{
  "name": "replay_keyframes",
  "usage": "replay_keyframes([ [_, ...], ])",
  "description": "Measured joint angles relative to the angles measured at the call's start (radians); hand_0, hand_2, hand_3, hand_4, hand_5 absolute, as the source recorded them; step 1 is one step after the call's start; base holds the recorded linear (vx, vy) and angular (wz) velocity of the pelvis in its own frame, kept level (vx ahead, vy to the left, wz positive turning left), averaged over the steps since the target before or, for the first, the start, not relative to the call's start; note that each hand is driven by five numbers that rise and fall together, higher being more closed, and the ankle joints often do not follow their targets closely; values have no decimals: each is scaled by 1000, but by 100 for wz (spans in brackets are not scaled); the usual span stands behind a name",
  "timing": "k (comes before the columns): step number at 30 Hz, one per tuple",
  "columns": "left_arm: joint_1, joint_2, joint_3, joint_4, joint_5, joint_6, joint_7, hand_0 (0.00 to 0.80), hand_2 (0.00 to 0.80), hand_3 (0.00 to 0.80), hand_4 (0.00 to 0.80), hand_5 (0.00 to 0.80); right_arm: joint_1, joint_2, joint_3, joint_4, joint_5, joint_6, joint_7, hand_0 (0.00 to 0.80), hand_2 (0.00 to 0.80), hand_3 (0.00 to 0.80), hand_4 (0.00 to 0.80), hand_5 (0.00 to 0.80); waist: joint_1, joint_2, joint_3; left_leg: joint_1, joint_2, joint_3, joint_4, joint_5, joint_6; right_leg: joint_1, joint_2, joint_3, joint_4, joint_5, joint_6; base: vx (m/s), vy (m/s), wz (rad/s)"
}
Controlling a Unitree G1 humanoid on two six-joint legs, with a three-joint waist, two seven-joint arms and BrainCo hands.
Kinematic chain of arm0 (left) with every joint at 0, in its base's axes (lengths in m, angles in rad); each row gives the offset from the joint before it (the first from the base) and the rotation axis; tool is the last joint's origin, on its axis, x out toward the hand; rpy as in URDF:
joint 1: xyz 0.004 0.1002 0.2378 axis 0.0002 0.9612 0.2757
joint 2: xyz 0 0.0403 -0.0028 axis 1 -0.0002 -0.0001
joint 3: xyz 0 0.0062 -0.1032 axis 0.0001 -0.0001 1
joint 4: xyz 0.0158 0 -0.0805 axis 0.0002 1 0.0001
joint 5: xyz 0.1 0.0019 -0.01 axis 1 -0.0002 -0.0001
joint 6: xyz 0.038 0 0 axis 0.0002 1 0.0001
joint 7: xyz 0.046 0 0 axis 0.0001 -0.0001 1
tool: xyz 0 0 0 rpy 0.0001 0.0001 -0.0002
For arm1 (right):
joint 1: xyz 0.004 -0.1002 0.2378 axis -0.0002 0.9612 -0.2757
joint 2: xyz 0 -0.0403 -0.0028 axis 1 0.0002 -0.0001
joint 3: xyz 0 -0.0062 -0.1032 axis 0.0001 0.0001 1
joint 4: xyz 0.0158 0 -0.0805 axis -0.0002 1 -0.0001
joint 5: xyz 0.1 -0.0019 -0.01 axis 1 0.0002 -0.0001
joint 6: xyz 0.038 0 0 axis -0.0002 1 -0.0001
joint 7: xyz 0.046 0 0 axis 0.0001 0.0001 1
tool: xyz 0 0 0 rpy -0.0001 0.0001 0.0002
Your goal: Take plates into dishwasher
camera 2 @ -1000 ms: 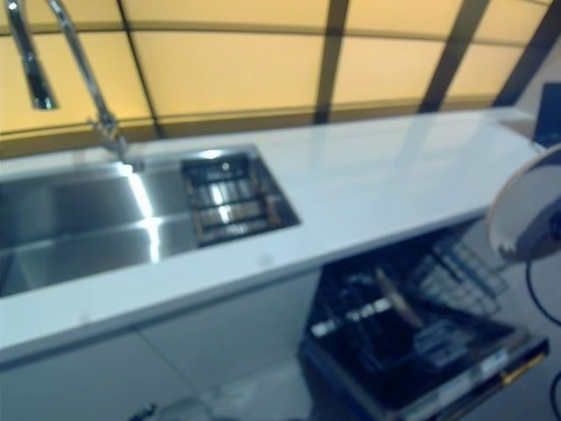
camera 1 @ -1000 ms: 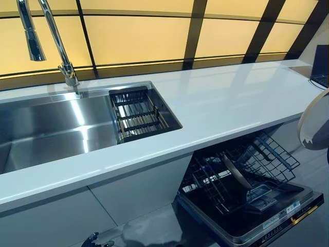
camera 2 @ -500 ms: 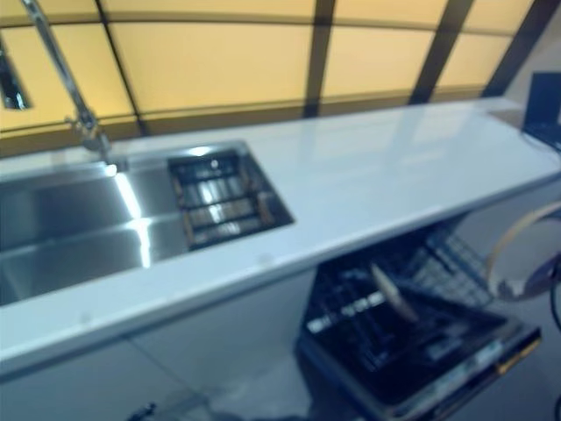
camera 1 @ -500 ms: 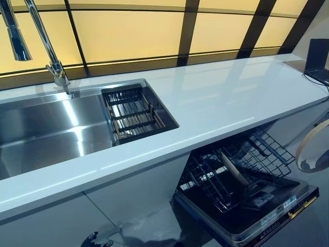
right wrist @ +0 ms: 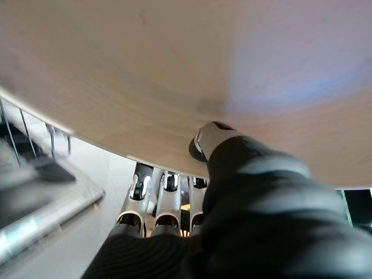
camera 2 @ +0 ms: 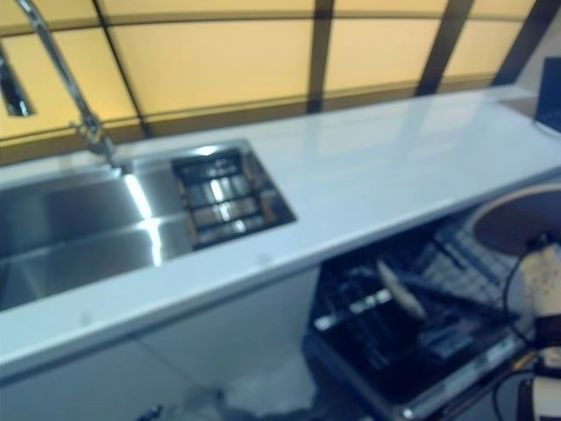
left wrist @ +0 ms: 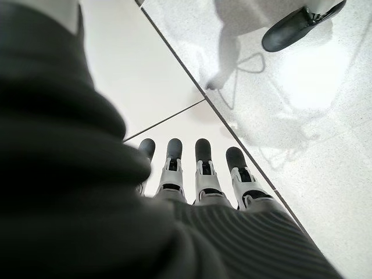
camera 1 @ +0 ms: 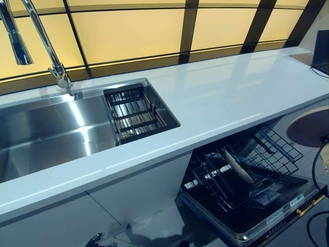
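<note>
Plate (camera 1: 310,127) held flat at the far right, just above the open dishwasher (camera 1: 247,206), pinched at its rim by the right hand (right wrist: 174,203), thumb on one face and fingers on the other. Looks stiff, smooth, likely slippery and easy to break, so best gripped firmly at the edge. One more plate (camera 1: 237,165) standing on edge in the rack (camera 1: 272,149) of the dishwasher: two plates in all. Left hand (left wrist: 197,180) hanging low and left of the dishwasher, fingers straight, holding nothing. One sink (camera 1: 46,134), one tap (camera 1: 46,41).

head pair down on counter (camera 1: 216,103), wrist views close
</note>
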Motion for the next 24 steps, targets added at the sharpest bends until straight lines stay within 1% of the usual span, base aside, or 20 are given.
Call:
replay_keyframes([
  [2, 0, -4, 0, 1, 0, 0, 0, 0, 0, 0, 0, 0, -1, 21, 0, -2, -1, -42, -53, 800, 800, 800, 800, 800, 9, 6, -1, 0, 0, -2, 0, 0, 0, 1, 0, -3, 0, 0, 0, 0, 0, 0],
  [3, 0, -8, -1, 6, 0, 0, 0, 0, 0, 0, 0, 0, -1, 29, 0, -1, -2, -61, -85, 800, 800, 800, 800, 800, 22, 8, -1, 0, 0, -2, 0, 0, 0, 1, -1, -3, 0, 0, 0, 0, 0, 0],
  [4, -1, -10, -1, 12, -1, 0, 0, 0, 0, 0, 0, 0, -1, 35, 0, 0, -2, -73, -111, 800, 800, 800, 800, 800, 22, 10, -1, 0, 0, -3, 0, 0, 0, 1, -2, -3, 0, 0, 0, 0, 0, 0],
  [7, 1, -13, -1, 21, -1, -1, 0, 0, 0, 0, 0, 0, -1, 51, 0, 0, -3, -89, -184, 800, 800, 800, 800, 800, 26, 10, -1, 0, 0, -6, 0, 1, 1, 2, -3, -6, 0, -1, 1, 5, 2, 2],
  [11, 3, -15, -1, 29, -1, -13, 0, 0, 0, 0, 0, 0, -1, 64, 3, 16, -4, -91, -242, 800, 800, 800, 800, 800, 27, 10, -1, 0, 0, -8, 0, 1, 1, 3, -4, -7, 0, 0, 0, 0, 0, 0],
  [17, -1, -16, -1, 28, -1, -19, 2, 0, 0, 0, 0, 0, -1, 64, 16, 47, -32, -88, -250, 800, 800, 800, 800, 800, 27, 12, -3, 0, 0, -12, 0, 2, 2, 5, -4, -10, 0, 0, 0, 0, 0, 0],
  [20, -2, -16, -1, 25, 0, -17, 3, 0, 0, 0, 0, 0, -3, 63, 17, 44, -50, -95, -212, 800, 800, 800, 800, 800, 25, 13, -3, 1, 0, -16, 0, 3, 3, 8, -5, -15, 0, 0, 0, -1, -9, 3],
  [23, -2, -16, -1, 21, 0, -13, 2, 0, 0, 0, 0, 0, -24, 59, 19, 34, -106, -95, -179, 800, 800, 800, 800, 800, 25, 14, -4, 1, 0, -24, 0, 3, 4, 11, -6, -23, 0, -1, 1, 0, -3, 7],
  [24, -4, -16, -1, 21, 0, -12, 2, 0, 0, 0, 0, 0, -38, 53, 23, 6, -119, -95, -172, 800, 800, 800, 800, 800, 25, 15, -3, 0, -1, -25, -3, 3, 4, 11, -7, -24, 0, -3, 4, 3, 8, 4],
])
